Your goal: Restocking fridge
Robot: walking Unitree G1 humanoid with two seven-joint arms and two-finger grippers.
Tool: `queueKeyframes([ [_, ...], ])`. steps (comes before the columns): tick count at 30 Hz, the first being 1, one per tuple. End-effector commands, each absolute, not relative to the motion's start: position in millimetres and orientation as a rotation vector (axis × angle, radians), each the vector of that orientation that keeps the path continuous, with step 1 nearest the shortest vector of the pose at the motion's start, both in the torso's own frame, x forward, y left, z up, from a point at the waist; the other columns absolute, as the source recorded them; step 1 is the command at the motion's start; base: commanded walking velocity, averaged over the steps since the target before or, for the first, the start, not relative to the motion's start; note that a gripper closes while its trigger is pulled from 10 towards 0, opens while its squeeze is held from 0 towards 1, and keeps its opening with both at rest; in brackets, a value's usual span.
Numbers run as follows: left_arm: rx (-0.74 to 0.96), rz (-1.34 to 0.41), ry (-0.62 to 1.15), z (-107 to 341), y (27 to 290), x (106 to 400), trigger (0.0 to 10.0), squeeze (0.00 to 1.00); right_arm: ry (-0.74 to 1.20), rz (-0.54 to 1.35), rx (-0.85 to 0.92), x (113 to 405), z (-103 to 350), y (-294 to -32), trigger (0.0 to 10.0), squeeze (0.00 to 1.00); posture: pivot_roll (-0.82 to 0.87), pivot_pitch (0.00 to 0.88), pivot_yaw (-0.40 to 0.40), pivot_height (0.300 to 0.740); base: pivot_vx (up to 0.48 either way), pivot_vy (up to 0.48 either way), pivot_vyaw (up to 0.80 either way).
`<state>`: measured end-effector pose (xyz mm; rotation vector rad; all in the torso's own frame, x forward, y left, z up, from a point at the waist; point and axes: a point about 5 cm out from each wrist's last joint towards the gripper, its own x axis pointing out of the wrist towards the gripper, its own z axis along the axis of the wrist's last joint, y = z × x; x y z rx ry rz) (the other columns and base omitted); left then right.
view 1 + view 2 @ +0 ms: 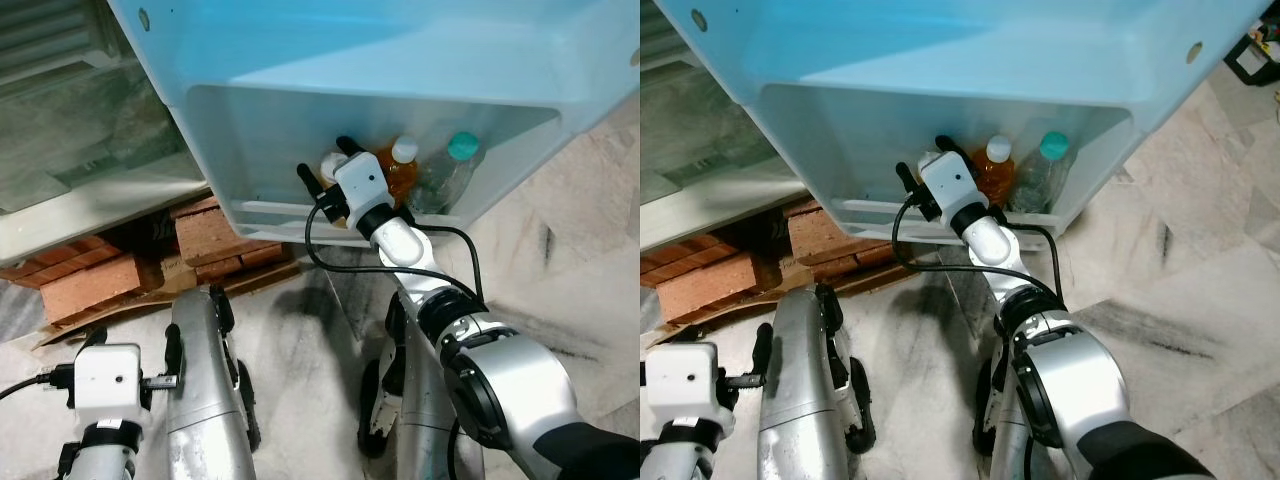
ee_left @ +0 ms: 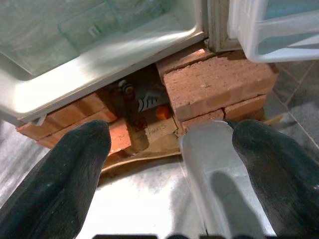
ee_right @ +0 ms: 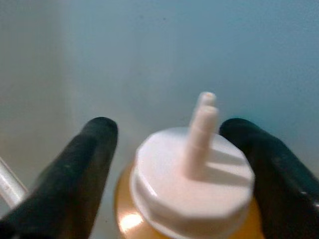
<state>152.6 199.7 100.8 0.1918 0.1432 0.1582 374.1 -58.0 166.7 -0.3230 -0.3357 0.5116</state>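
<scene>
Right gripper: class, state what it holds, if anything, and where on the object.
Nothing is clearly held. The right gripper has its fingers open either side of the white cap of a squeeze bottle in the fridge door shelf.

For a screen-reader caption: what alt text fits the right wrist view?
The right gripper, its black fingers open, straddles a white nozzle cap on an orange bottle, against a pale blue fridge door wall.
</scene>
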Motion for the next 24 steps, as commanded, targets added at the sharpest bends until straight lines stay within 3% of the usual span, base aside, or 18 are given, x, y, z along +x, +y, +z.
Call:
queueKeyframes([
  [1,0.206,0.158,0.189,93,202,149,10.0,0.00,-0.367,0.487,-0.300,379,179,-63,10.0,1.00,0.21,0.355,-0.016,0.473,0.000,0.000,0.00],
  [14,0.231,0.131,0.150,94,202,169,10.0,0.00,-0.376,0.507,-0.300,384,190,-72,10.0,1.00,0.17,0.300,-0.011,0.473,0.000,0.000,0.00],
  [24,0.210,0.102,0.111,90,194,190,10.0,0.00,-0.379,0.437,-0.186,377,177,-99,10.0,1.00,0.10,0.231,0.004,0.473,0.000,0.000,0.00],
])
